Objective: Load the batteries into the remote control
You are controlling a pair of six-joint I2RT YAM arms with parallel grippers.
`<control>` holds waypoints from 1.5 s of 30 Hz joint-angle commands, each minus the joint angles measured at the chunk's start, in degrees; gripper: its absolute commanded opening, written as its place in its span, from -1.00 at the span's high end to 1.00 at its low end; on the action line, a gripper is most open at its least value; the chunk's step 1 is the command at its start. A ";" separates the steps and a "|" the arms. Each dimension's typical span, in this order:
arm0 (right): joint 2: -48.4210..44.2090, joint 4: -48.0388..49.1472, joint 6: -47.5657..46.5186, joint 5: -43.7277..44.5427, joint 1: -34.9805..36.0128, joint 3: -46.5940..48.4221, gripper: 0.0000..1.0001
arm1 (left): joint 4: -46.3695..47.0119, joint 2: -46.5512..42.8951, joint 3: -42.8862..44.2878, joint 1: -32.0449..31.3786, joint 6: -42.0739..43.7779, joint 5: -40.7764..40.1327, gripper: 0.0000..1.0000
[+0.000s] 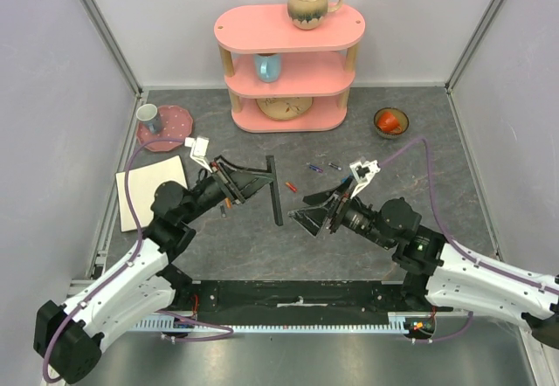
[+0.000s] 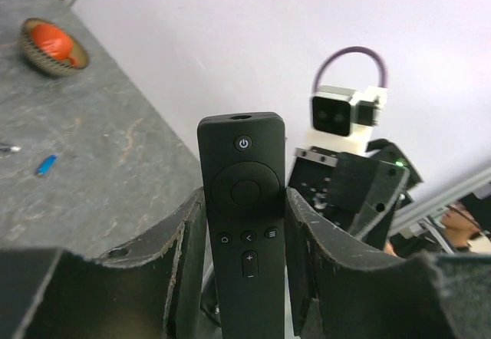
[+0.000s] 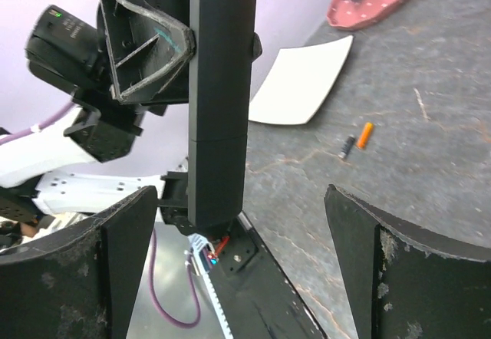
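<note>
Nearest the arm bases, the right gripper (image 1: 301,207) is spread wide open with nothing in it. On its wrist cam the two fingers (image 3: 115,270) sit at either side of the frame. The lower end of the remote control (image 1: 275,192) hangs between them and touches neither.

The remote control is in the left gripper (image 1: 262,179), which is clamped on its long edges, and it looks lifted off the worktop (image 1: 367,246) rather than lying on it. The left wrist cam shows the button side, with the power-button end poking out past the fingertips. The right wrist cam just gets the plain back.

The batteries are all loose on the worktop. An orange battery (image 3: 365,134) and a dark battery (image 3: 347,147) lie just beside each other near the left arm's wrist. A red battery (image 1: 291,187) sits just right of the remote. A bit further back there's a blue battery (image 1: 313,167), plus another battery (image 1: 334,166) whose colour I can't make out.

Off to the left is a white sheet (image 1: 150,189). Behind it is a pink spotted plate (image 1: 179,124) with a grey cup (image 1: 148,115) on it. Far right has a small bowl (image 2: 46,64) with something red-orange inside.

At the back wall stands a pink shelf (image 1: 262,30). There's a mug (image 1: 310,3) on top, a blue cup (image 1: 268,67) on the middle tier and a tan dish (image 1: 284,106) at the bottom.
</note>
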 commanded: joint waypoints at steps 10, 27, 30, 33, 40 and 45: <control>10.75 28.51 9.76 -17.34 -3.33 -2.48 -0.95 | 15.19 0.75 -0.08 1.70 -8.36 8.57 0.96; 16.73 32.22 11.26 -21.48 -3.25 -1.60 -0.14 | 17.65 2.07 -0.60 1.87 -9.33 7.86 0.96; 16.56 31.43 10.47 -22.27 -3.33 -1.07 0.13 | 16.78 1.98 -0.61 2.05 -9.51 7.95 0.96; 15.16 24.01 6.44 -22.88 -3.33 1.21 0.50 | 14.06 1.80 -0.17 3.10 -9.15 9.18 0.23; 10.32 -7.12 -10.43 -14.02 -2.98 12.18 0.71 | -3.77 -2.76 2.29 8.02 -3.91 8.13 -0.99; 12.25 -24.52 -17.56 -0.25 -1.75 17.73 0.77 | -20.73 -3.30 9.65 7.94 4.02 3.56 -0.99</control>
